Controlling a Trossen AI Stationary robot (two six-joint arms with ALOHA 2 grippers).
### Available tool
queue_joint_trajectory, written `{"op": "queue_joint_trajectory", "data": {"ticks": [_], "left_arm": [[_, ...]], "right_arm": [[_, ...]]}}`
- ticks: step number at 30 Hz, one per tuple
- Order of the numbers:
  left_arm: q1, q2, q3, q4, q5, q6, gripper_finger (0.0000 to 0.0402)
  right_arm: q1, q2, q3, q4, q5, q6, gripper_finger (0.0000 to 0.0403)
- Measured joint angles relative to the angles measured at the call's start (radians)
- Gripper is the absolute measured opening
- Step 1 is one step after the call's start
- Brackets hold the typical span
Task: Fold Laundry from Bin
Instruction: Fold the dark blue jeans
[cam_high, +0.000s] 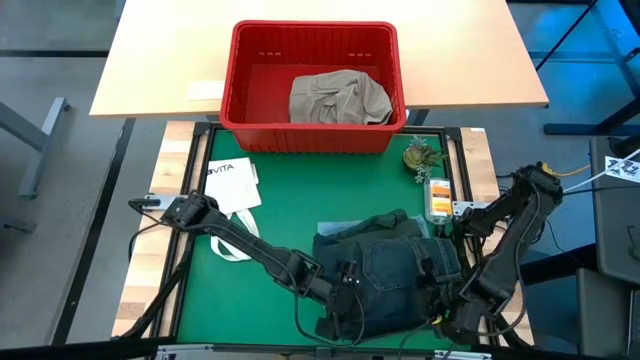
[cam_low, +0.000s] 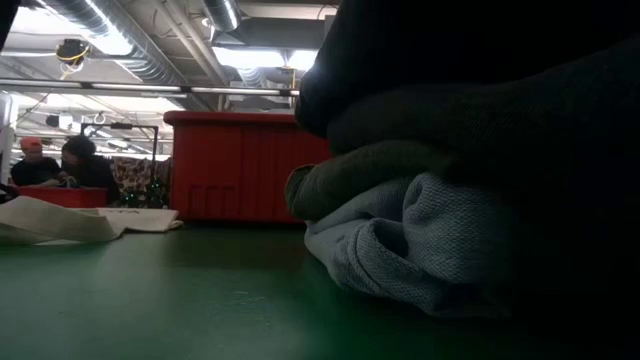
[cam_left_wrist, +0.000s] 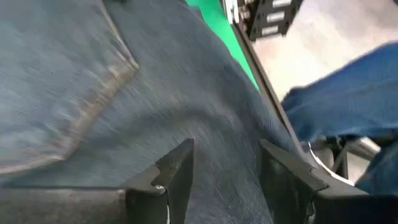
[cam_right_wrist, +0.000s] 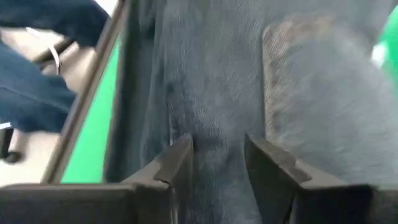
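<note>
Laundry, item one: denim jeans (cam_high: 400, 275), folded, lying on top of a pile at the near edge of the bench (cam_high: 290, 225), toward its right corner. A stitched back pocket faces up. Under the jeans in the low view sit a dark green piece (cam_low: 370, 170) and a pale grey-blue cloth (cam_low: 420, 240), both resting on the green mat.

Left gripper (cam_left_wrist: 227, 171): at the near left side of the pile, low over the denim. Its fingers (cam_left_wrist: 177, 168) stand apart with jeans fabric filling the gap between them; whether they pinch it cannot be told.

Right gripper (cam_right_wrist: 217, 165): at the near right corner of the pile, likewise down on the denim. Its fingers (cam_right_wrist: 180, 162) are apart with a fold of cloth between them; a firm grip cannot be confirmed.

White tote bag (cam_high: 232, 190): flat on the mat at the left, its loop handle trailing toward the left arm, apart from the pile.

Small green plant-like object (cam_high: 420, 156) and an orange-and-white item (cam_high: 438, 196): along the right edge, beyond the pile.

Bin (cam_high: 312, 40): red, slotted sides, at the far edge of the mat, resting partly on the pale wooden bench behind. Inside it lies laundry, item two: a khaki-beige garment (cam_high: 338, 97), crumpled toward the right side.

Background: two people (cam_low: 60, 160) seated far off in the room.
</note>
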Motion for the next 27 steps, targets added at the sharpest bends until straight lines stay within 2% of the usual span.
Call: {"op": "queue_joint_trajectory", "data": {"ticks": [4,11,20,27], "left_arm": [[-0.002,0.054,0.000,0.000,0.069,-0.006,0.0165],[0.012,0.101,0.000,-0.016,0.145,-0.029,0.0165],[0.039,0.116,-0.015,-0.064,0.153,-0.042,0.0165],[0.041,0.112,-0.043,-0.075,0.192,-0.103,0.0165]], "right_arm": [[0.000,-0.002,-0.121,0.129,-0.089,0.032,0.0143],[0.000,-0.002,-0.281,0.267,-0.114,0.033,0.0143],[-0.001,-0.005,-0.362,0.298,-0.119,0.051,0.0143],[-0.002,-0.003,-0.344,0.289,-0.163,0.077,0.0143]]}}
